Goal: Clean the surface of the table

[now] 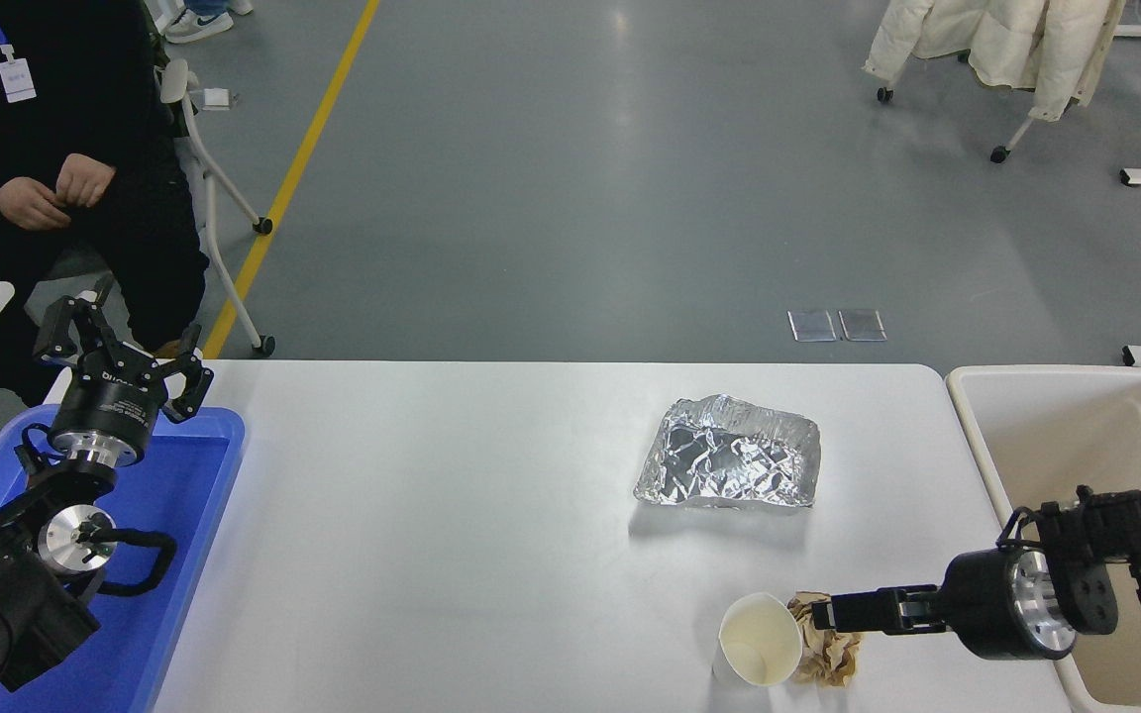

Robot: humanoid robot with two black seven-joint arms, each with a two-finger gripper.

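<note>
My right gripper [821,616] reaches in from the right edge, pointing steeply down over the table surface [452,535], its fingertips well above the crumpled brown paper [833,654] near the table's near edge; from this angle I cannot tell whether the fingers are apart or closed, since they show edge-on as one dark bar. The paper wad sits touching the right side of a white paper cup [759,641], which stands upright with its open mouth facing up toward the camera. Farther back on the white tabletop, well apart from the cup, rests a crumpled sheet of aluminium foil [729,465] shaped like a shallow tray. My left gripper [125,361] is parked at the lower left, held above the far end of the blue plastic tray [184,515] that abuts the table's left edge, its fingers spread wide around nothing. A cream-coloured bin [1056,416] stands just beside the table's right edge, with my right arm crossing over its near part. Beyond the table's far left corner a person in dark clothing [46,149] sits with hands together in the lap, and a pale coat [1006,40] hangs on a wheeled rack at the top right.
</note>
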